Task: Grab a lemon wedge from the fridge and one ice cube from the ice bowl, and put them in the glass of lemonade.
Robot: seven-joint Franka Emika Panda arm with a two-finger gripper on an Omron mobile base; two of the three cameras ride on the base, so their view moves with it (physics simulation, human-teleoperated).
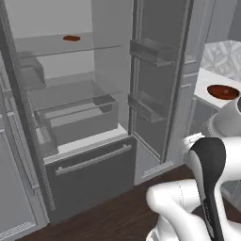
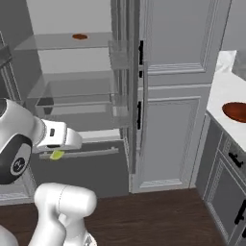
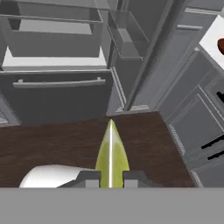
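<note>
While the fridge (image 1: 70, 108) stands wide open ahead, both doors swung back and its glass shelves on show, the arm is drawn clear of it, out over the dark wood floor (image 3: 52, 135). Over on the right runs the white counter (image 2: 226, 91), and on it sits the ice bowl (image 2: 236, 111), glossy reddish-brown, partly cut off at the frame edge. That's the direction that matters now: from the hand's camera the bowl (image 3: 221, 44) peeks in at the upper right corner, well apart from the gripper, with the grey cabinet fronts (image 3: 192, 109) between. The glass of lemonade I can't pick out from here.

Down to the small stuff. The gripper (image 3: 111, 178) has its two dark tips pressed in on the lemon wedge (image 3: 111, 155), pinching it at the base, and the wedge's long axis points straight out along the fingers, thin edge up, sharp tip toward the fridge's lower drawer. From the right base camera it's a little yellow-green fleck (image 2: 57, 154) under the white hand, just in front of the drawer handle.

So, lemon in hand and, by my reckoning, a swing to the right is called for, carrying that wedge to the counter. One small reddish-brown dish (image 1: 71, 38) sits on the top shelf.
</note>
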